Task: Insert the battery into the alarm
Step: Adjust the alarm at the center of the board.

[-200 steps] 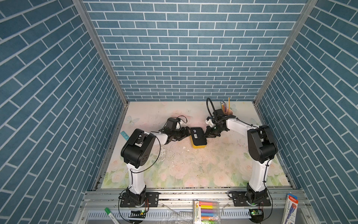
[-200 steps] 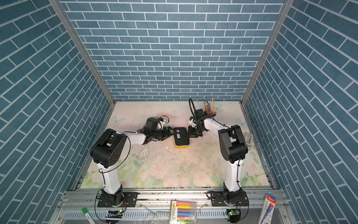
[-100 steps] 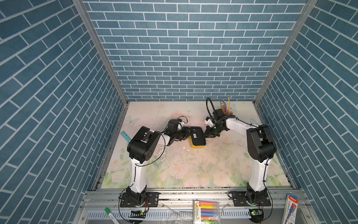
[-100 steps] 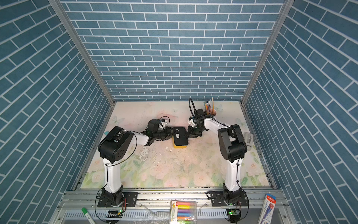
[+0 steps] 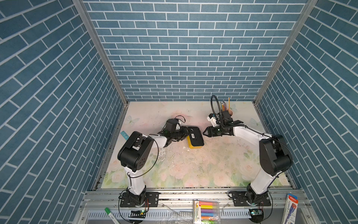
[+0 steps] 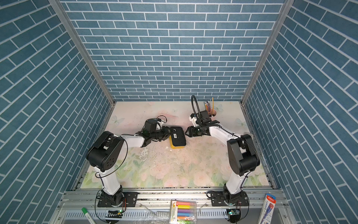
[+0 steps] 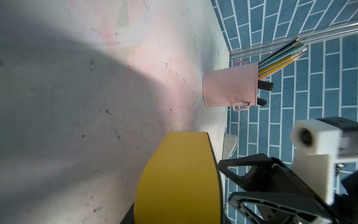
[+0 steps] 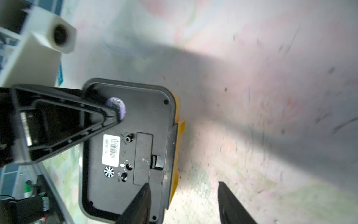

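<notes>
Mid-table: pulls right gripper (image 5: 205, 133) clear of alarm (image 5: 196, 136), jaws now wide, empty | clamps left gripper (image 5: 188, 133) onto alarm's edge | shows no battery anywhere; back cover (image 8: 143, 157) shut | suggests insertion done, holding for check.

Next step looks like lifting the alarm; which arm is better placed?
Left. The left gripper appears clamped on the edge of the alarm, one finger lying across its black back. The right gripper stands open beside the alarm, touching nothing.
</notes>
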`<action>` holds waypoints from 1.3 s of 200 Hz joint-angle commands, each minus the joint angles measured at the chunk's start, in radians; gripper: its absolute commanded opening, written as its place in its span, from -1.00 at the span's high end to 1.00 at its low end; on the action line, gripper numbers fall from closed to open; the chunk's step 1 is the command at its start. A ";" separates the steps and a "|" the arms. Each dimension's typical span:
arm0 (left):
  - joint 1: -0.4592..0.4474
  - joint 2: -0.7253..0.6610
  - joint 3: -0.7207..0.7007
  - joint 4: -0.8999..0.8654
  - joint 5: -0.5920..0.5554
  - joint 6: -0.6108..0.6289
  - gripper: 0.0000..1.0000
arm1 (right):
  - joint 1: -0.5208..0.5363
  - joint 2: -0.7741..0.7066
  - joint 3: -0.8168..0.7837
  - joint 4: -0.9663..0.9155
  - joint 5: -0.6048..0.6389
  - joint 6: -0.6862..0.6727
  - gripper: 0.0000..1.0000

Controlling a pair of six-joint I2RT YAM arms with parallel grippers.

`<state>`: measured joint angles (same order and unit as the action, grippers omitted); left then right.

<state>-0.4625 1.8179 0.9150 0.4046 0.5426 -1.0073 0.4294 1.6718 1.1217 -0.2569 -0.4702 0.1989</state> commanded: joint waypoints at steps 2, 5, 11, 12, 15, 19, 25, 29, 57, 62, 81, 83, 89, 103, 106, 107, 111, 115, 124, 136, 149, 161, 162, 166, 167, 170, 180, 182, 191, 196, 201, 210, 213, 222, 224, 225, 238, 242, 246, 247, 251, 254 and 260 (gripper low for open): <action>0.002 -0.097 0.062 -0.210 -0.123 0.046 0.51 | 0.016 -0.123 -0.101 0.238 0.040 -0.137 -0.85; 0.002 -0.107 0.070 -0.244 -0.140 0.046 0.51 | 0.023 -0.140 -0.119 0.256 0.043 -0.159 -0.95; 0.002 -0.117 0.087 -0.296 -0.171 0.044 0.51 | 0.039 -0.172 -0.158 0.289 0.044 -0.200 -0.96; 0.002 -0.119 0.090 -0.307 -0.175 0.044 0.51 | 0.042 -0.177 -0.163 0.294 0.045 -0.210 -0.96; 0.002 -0.126 0.099 -0.331 -0.185 0.042 0.51 | 0.053 -0.192 -0.182 0.309 0.053 -0.231 -0.96; 0.002 -0.131 0.109 -0.359 -0.200 0.038 0.51 | 0.069 -0.212 -0.205 0.326 0.064 -0.263 -0.96; 0.002 -0.138 0.124 -0.389 -0.217 0.026 0.51 | 0.097 -0.238 -0.238 0.352 0.083 -0.313 -0.97; 0.002 -0.141 0.133 -0.404 -0.225 0.014 0.51 | 0.118 -0.252 -0.258 0.364 0.093 -0.344 -0.97; 0.003 -0.166 0.183 -0.509 -0.288 -0.049 0.55 | 0.251 -0.304 -0.390 0.511 0.183 -0.512 -0.96; 0.003 -0.167 0.195 -0.530 -0.295 -0.053 0.56 | 0.276 -0.308 -0.417 0.558 0.211 -0.538 -0.97; 0.003 -0.173 0.227 -0.607 -0.312 -0.072 0.58 | 0.345 -0.282 -0.469 0.683 0.336 -0.614 -0.94; 0.003 -0.174 0.228 -0.610 -0.311 -0.074 0.58 | 0.351 -0.275 -0.469 0.691 0.347 -0.618 -0.94; 0.001 -0.176 0.231 -0.622 -0.313 -0.084 0.58 | 0.361 -0.257 -0.467 0.714 0.365 -0.631 -0.93; 0.002 -0.184 0.227 -0.637 -0.316 -0.122 0.58 | 0.380 -0.211 -0.461 0.778 0.401 -0.655 -0.91; 0.002 -0.187 0.225 -0.637 -0.316 -0.127 0.58 | 0.383 -0.202 -0.460 0.786 0.398 -0.658 -0.90; 0.002 -0.188 0.224 -0.637 -0.317 -0.128 0.58 | 0.384 -0.199 -0.459 0.790 0.398 -0.659 -0.90; 0.002 -0.191 0.222 -0.637 -0.318 -0.136 0.58 | 0.387 -0.187 -0.456 0.806 0.405 -0.665 -0.89; 0.001 -0.193 0.221 -0.640 -0.321 -0.141 0.58 | 0.393 -0.175 -0.454 0.824 0.419 -0.667 -0.89; 0.002 -0.199 0.222 -0.650 -0.325 -0.146 0.58 | 0.402 -0.143 -0.446 0.861 0.451 -0.668 -0.86; -0.001 -0.206 0.224 -0.662 -0.332 -0.153 0.58 | 0.413 -0.107 -0.437 0.903 0.491 -0.674 -0.82; -0.001 -0.214 0.215 -0.657 -0.336 -0.173 0.58 | 0.423 -0.076 -0.433 0.947 0.492 -0.684 -0.75; -0.002 -0.223 0.204 -0.650 -0.337 -0.186 0.58 | 0.433 -0.055 -0.430 0.978 0.488 -0.680 -0.71; -0.001 -0.224 0.204 -0.649 -0.338 -0.187 0.58 | 0.434 -0.054 -0.429 0.979 0.484 -0.681 -0.71; -0.002 -0.227 0.201 -0.649 -0.339 -0.188 0.58 | 0.437 -0.047 -0.427 0.976 0.477 -0.681 -0.70; -0.001 -0.227 0.200 -0.649 -0.339 -0.189 0.58 | 0.437 -0.047 -0.426 0.979 0.476 -0.680 -0.69; -0.002 -0.228 0.199 -0.648 -0.340 -0.190 0.58 | 0.440 -0.045 -0.424 0.979 0.471 -0.678 -0.69; -0.001 -0.234 0.196 -0.652 -0.342 -0.191 0.58 | 0.446 -0.038 -0.429 0.984 0.439 -0.676 -0.67; -0.001 -0.235 0.196 -0.651 -0.342 -0.191 0.58 | 0.446 -0.039 -0.431 0.986 0.435 -0.676 -0.66; -0.001 -0.239 0.194 -0.657 -0.347 -0.191 0.58 | 0.455 -0.037 -0.440 1.002 0.423 -0.674 -0.67; -0.002 -0.240 0.196 -0.659 -0.349 -0.189 0.58 | 0.456 -0.038 -0.448 1.010 0.412 -0.676 -0.67; -0.001 -0.241 0.195 -0.658 -0.349 -0.188 0.58 | 0.459 -0.041 -0.452 1.015 0.411 -0.675 -0.67; -0.001 -0.242 0.196 -0.655 -0.344 -0.189 0.58 | 0.465 -0.036 -0.450 1.013 0.436 -0.671 -0.67; -0.001 -0.240 0.196 -0.655 -0.343 -0.189 0.58 | 0.468 -0.035 -0.448 1.011 0.447 -0.673 -0.66; -0.001 -0.241 0.196 -0.659 -0.337 -0.189 0.58 | 0.472 -0.025 -0.442 1.014 0.470 -0.683 -0.64; -0.001 -0.241 0.196 -0.660 -0.335 -0.189 0.58 | 0.472 -0.022 -0.439 1.017 0.474 -0.683 -0.63; -0.001 -0.241 0.195 -0.661 -0.335 -0.189 0.58 | 0.473 -0.020 -0.438 1.018 0.478 -0.684 -0.62; -0.001 -0.249 0.186 -0.663 -0.334 -0.191 0.57 | 0.478 0.000 -0.423 1.030 0.512 -0.691 -0.51; -0.001 -0.252 0.182 -0.665 -0.334 -0.194 0.57 | 0.479 0.004 -0.418 1.035 0.516 -0.691 -0.46; -0.001 -0.256 0.179 -0.667 -0.332 -0.195 0.57 | 0.482 0.010 -0.415 1.040 0.525 -0.690 -0.40; -0.001 -0.256 0.179 -0.668 -0.332 -0.195 0.57 | 0.484 0.011 -0.413 1.041 0.528 -0.691 -0.39; -0.001 -0.259 0.176 -0.668 -0.332 -0.196 0.57 | 0.486 0.016 -0.407 1.043 0.543 -0.690 -0.32; -0.001 -0.261 0.174 -0.668 -0.332 -0.197 0.57 | 0.488 0.022 -0.404 1.044 0.556 -0.691 -0.29; -0.001 -0.265 0.171 -0.668 -0.331 -0.198 0.57 | 0.492 0.029 -0.395 1.044 0.575 -0.690 -0.22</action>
<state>-0.4629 1.5986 1.1088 -0.2588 0.2016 -1.1973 0.9054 1.6684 0.6842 0.7307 0.0151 -0.4633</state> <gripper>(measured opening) 0.449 0.669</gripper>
